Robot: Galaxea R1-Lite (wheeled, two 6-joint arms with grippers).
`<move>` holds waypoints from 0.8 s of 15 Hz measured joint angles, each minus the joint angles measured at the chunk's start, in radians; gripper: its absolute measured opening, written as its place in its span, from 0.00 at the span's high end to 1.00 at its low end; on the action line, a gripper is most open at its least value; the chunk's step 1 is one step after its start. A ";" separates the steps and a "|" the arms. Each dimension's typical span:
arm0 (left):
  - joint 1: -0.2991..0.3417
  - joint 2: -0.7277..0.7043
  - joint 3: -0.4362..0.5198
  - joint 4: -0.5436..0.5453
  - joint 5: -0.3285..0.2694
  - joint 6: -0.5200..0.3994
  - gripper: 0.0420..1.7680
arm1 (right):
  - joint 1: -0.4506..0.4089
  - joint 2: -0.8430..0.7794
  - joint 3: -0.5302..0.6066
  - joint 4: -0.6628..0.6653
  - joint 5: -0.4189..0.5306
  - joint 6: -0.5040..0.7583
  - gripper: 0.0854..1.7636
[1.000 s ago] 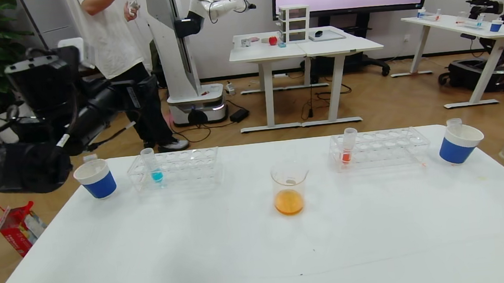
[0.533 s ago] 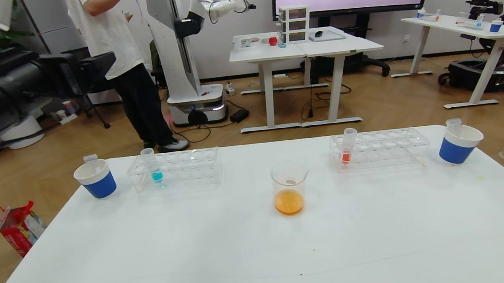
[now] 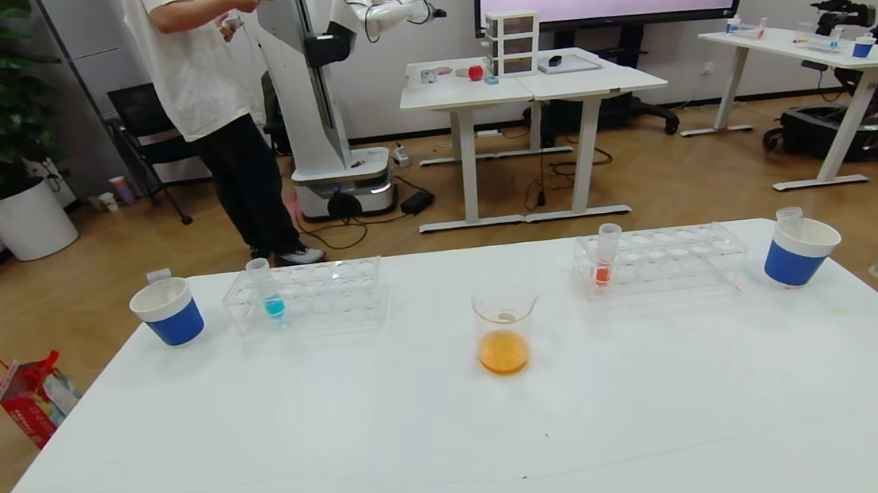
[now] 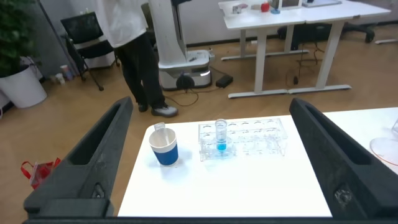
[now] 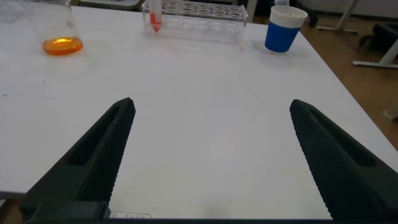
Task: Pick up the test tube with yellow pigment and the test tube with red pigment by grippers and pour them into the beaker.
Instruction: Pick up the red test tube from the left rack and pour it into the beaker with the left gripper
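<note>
I've got the beaker [image 3: 503, 328] centre of the table [image 3: 457, 451]. Behind it on my left: 1 rack [image 3: 306, 293] with 1 tube [image 3: 264, 287] standing at its left end, 1 cup [image 3: 168, 311] further left. Behind on my right: a 2nd rack [image 3: 659, 258] with the test tube with red pigment [image 3: 605, 254] at its left end, another cup [image 3: 798, 249] further right.

In the left wrist view the beaker [image 4: 387, 146] is cut off (only its rim edge shows).
</note>
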 joint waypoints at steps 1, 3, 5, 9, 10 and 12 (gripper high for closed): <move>0.003 -0.082 0.033 0.014 -0.002 0.001 0.01 | 0.000 0.000 0.000 0.000 0.000 0.000 0.02; 0.005 -0.222 0.097 0.043 -0.004 0.001 0.01 | 0.000 0.000 0.000 0.000 0.000 0.000 0.02; 0.005 -0.388 0.169 0.100 -0.008 0.000 0.01 | 0.000 0.000 0.000 0.000 0.000 0.000 0.02; 0.019 -0.661 0.321 0.103 -0.084 0.004 0.01 | 0.000 0.000 0.000 0.000 0.000 0.000 0.02; 0.021 -0.713 0.378 0.078 -0.110 0.009 0.01 | 0.000 0.000 0.000 0.000 0.000 0.000 0.02; 0.025 -0.778 0.525 -0.034 -0.126 0.010 0.01 | 0.000 0.000 0.000 0.000 0.000 0.000 0.02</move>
